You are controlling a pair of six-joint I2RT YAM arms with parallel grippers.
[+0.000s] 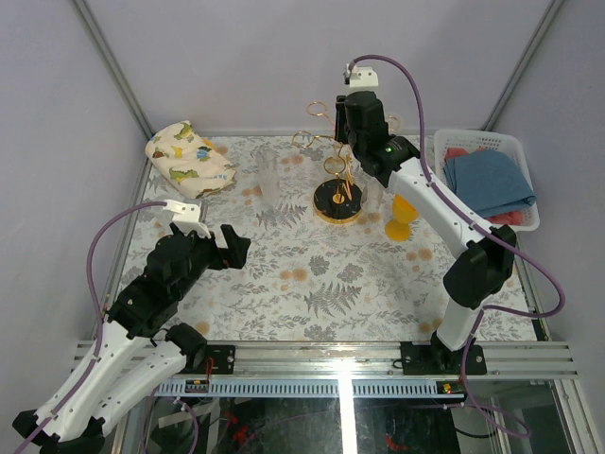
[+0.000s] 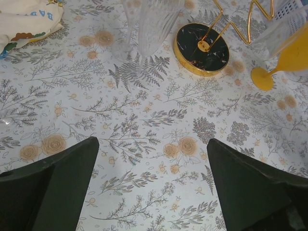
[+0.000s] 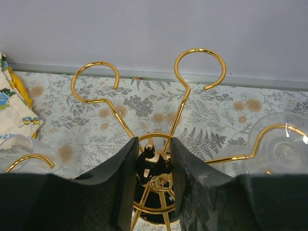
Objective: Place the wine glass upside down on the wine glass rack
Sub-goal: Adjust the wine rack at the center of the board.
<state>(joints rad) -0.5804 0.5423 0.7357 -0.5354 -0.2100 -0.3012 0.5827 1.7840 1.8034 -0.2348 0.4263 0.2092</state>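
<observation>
The centre of the table (image 1: 312, 284) is open floral-print surface. A white basket (image 1: 473, 142) borders its right edge and a printed cloth (image 1: 187, 159) lies at the far left corner. The right arm reaches over the gold wire wine glass rack (image 1: 337, 200), wrist pitched down. The right fingers (image 3: 120, 187) are narrowed about the top of the central pole; contact cannot be confirmed. A clear wine glass (image 3: 281, 144) sits at the rack's right ring-ended arm. The left arm is folded low, and the left fingers (image 2: 62, 178) are spread wide and hold nothing. A yellow goblet (image 1: 402, 216) and a ribbed clear glass (image 1: 267, 180) flank the round black base.
</observation>
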